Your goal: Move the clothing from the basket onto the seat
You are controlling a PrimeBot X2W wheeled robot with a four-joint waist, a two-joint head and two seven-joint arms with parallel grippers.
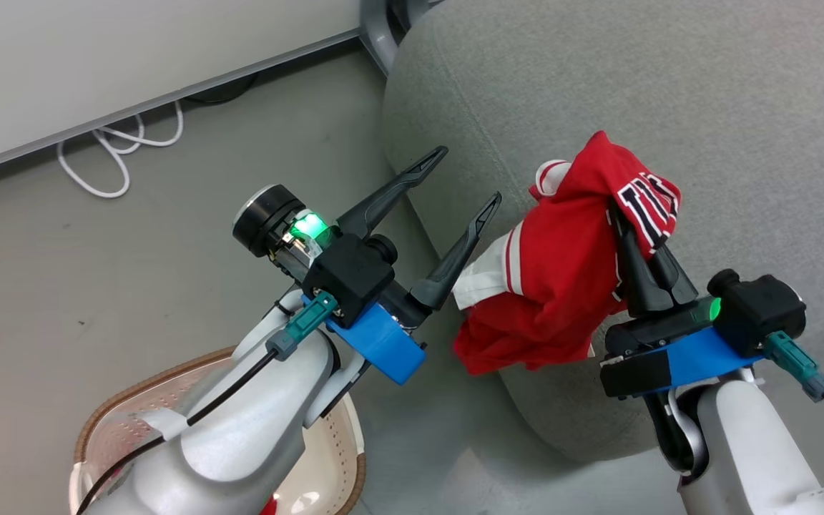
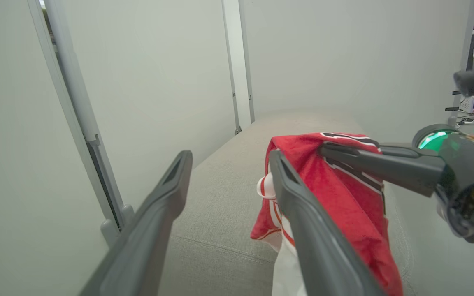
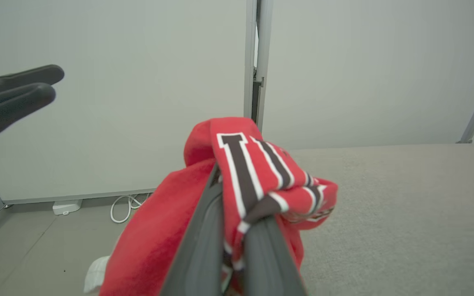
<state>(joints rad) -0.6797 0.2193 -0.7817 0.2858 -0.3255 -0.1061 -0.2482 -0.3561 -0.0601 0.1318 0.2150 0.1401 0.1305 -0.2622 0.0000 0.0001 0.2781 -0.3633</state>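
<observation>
**Right gripper** (image 1: 623, 229): fingers pressed together, clamped on a fold of the clothing (image 1: 562, 272). In its own wrist view the two dark fingers (image 3: 204, 238) run up side by side into the cloth, with the lettered part draped over their tips.

**Left gripper** (image 1: 468, 175): jaws spread wide, holding nothing. It stands just beside the garment on the robot's left; in the left wrist view one finger (image 2: 303, 213) crosses in front of the red fabric (image 2: 344, 197). Contact cannot be made out.

**Clothing:** one red jersey, bunched and hanging from the right gripper above the front edge of the seat (image 1: 669, 86). White striped trim shows at the sleeve or hem, and black block letters edged in white lie across the top fold (image 3: 241, 172). The lower folds droop toward the rounded grey cushion.

**Basket** (image 1: 360, 476): on the floor at lower left of the head view, cream with a brown rim, largely hidden behind the left forearm.

**Other:** white cable (image 1: 111, 154) looped on the floor by the wall.
</observation>
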